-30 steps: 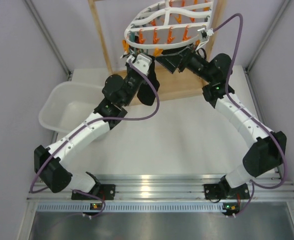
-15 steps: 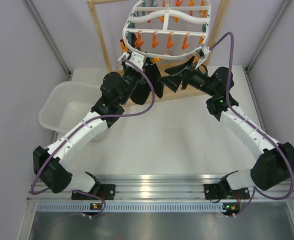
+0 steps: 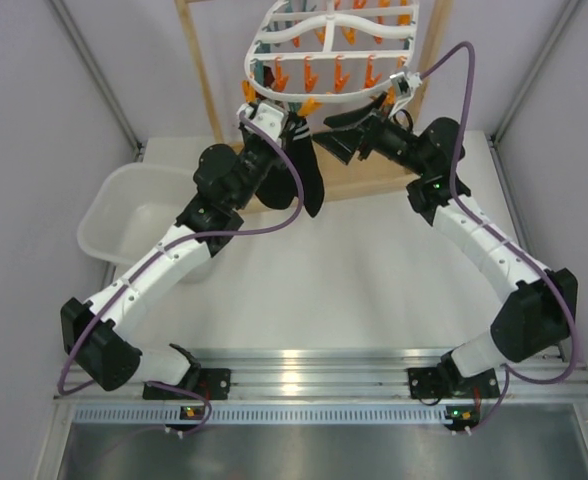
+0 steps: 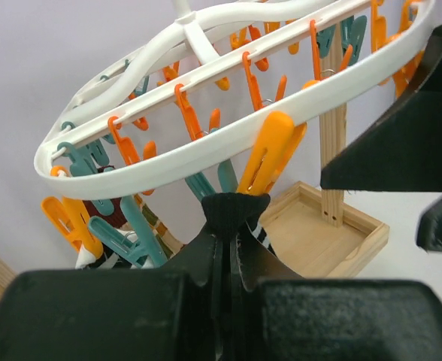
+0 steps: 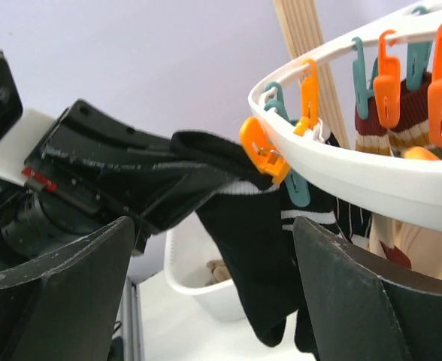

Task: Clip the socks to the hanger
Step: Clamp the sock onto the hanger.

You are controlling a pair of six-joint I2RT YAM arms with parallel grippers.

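The white oval hanger (image 3: 329, 45) hangs from the wooden stand with orange and teal pegs. My left gripper (image 3: 282, 128) is shut on the cuff of a black sock (image 3: 310, 182) with white bands. In the left wrist view the gripper (image 4: 231, 226) holds the cuff (image 4: 232, 209) right at the lower tip of an orange peg (image 4: 270, 154) on the hanger's near rim (image 4: 206, 143). I cannot tell if the peg grips it. My right gripper (image 3: 339, 135) is open and empty beside it. In the right wrist view its gap (image 5: 213, 256) frames the hanging sock (image 5: 258, 271).
The wooden stand frame (image 3: 199, 70) and its tray base (image 3: 374, 185) stand at the back. A white tub (image 3: 134, 215) sits at the left with a beige item (image 5: 221, 269) inside. Other striped socks (image 5: 401, 120) hang on the hanger (image 5: 356, 177).
My left gripper still holds the sock's cuff up at the hanger's near rim. My right gripper is still close to the same spot. The hanger has swung a little.
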